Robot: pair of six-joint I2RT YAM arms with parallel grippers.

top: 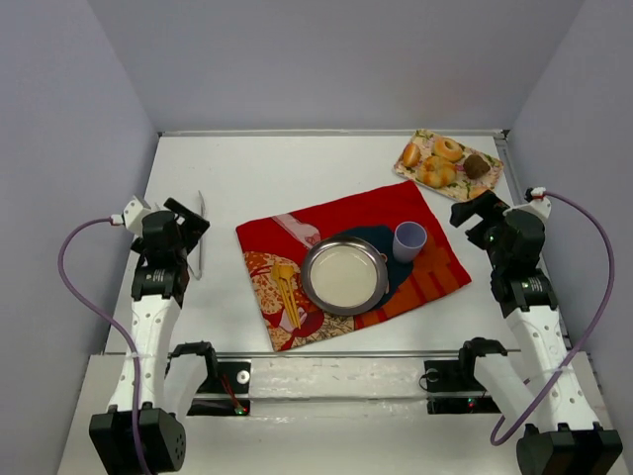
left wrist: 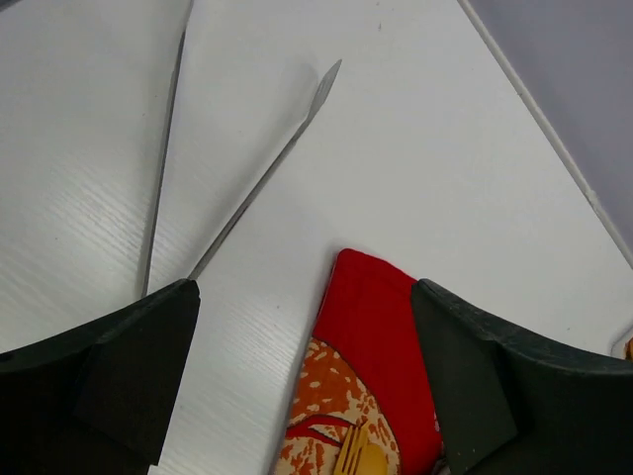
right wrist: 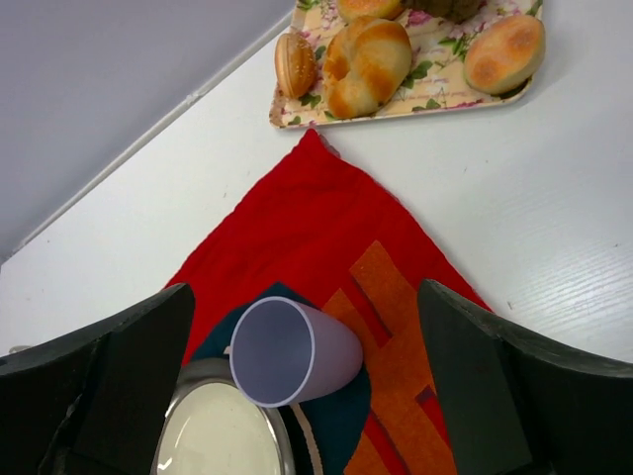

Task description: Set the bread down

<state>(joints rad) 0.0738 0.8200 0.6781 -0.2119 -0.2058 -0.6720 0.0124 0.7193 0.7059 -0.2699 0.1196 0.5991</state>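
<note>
The right gripper (top: 477, 210) and left gripper (top: 188, 220) both gape wide, empty. The bread (right wrist: 504, 51) sits on the floral tray (right wrist: 425, 94) at the right gripper's 1 o'clock. It is likely light, soft and crushable, so pinch its sides gently; the knotted roll (right wrist: 368, 61) lies near its 9 o'clock, the lavender cup (right wrist: 292, 351) nearer the gripper

left white and black arm (top: 150, 322): reaches forward from its base | left black two-finger gripper (top: 186, 220): fingers wide apart, empty | right white and black arm (top: 539, 322): reaches forward from its base | right black two-finger gripper (top: 473, 213): fingers wide apart, empty
</note>
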